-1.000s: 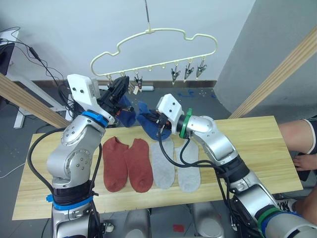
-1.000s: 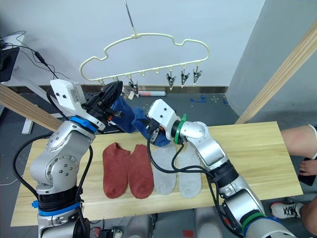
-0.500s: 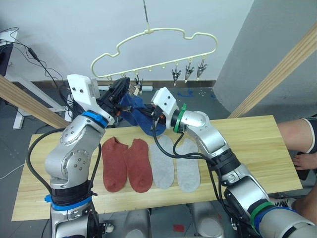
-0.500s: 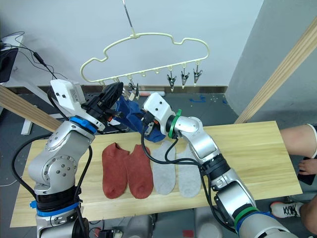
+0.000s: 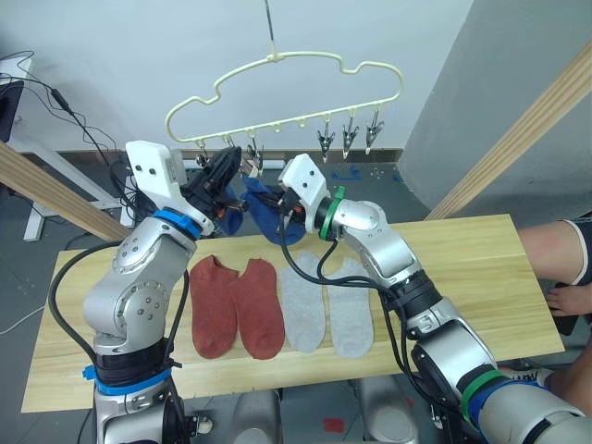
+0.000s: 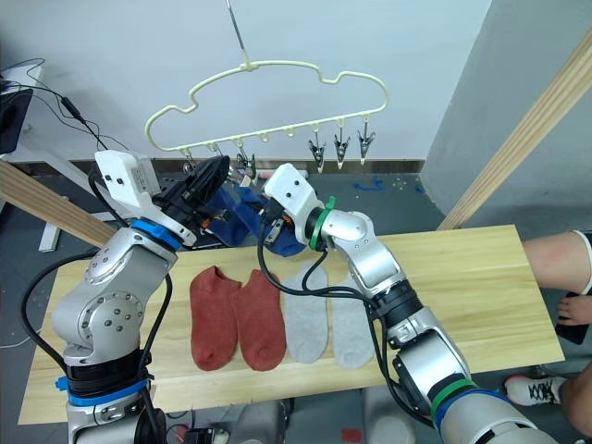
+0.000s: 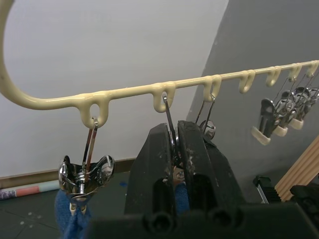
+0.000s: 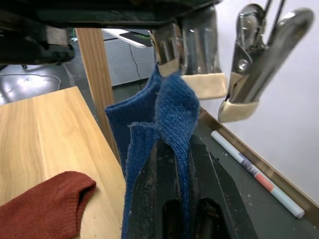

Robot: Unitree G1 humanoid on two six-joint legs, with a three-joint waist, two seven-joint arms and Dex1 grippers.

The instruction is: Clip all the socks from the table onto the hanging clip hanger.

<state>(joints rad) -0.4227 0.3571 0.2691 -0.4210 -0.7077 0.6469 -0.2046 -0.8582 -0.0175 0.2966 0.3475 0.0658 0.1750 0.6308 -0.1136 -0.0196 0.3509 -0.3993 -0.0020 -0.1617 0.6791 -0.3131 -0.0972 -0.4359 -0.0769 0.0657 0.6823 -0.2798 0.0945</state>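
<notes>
Holding a blue sock [image 8: 169, 119] up in the right hand [image 6: 271, 225], fingers clamped together on the knit, cuff edge pointing upward. Pinching the second clip [image 7: 172, 144] of the clip hanger [image 5: 277, 92] with the left hand [image 5: 225, 176], fingers closed on its wings; whether the clip's mouth is actually parted, hard to tell. Sitting directly above the raised cuff in the right wrist view, touching or nearly so: the cream-tipped mouth of that clip. Lying roughly vertical: the sock's long axis, in line with the hanging clip, so the likely move is a short push straight up into the mouth. Meeting under the left part of the hanger bar, both hands, the right one just beside and slightly below the left.

Hanging already from the first clip [image 7: 82, 174] at the hanger's left end, another blue sock [image 7: 67, 219]. Dangling bare toward the right end, three more clips [image 5: 349, 137].

Resting flat on the table [image 5: 481, 268], in a row below the hands, two rust-red socks [image 5: 236, 305] and two light grey socks [image 5: 328, 310], toes pointing toward the robot, well apart from either hand.
</notes>
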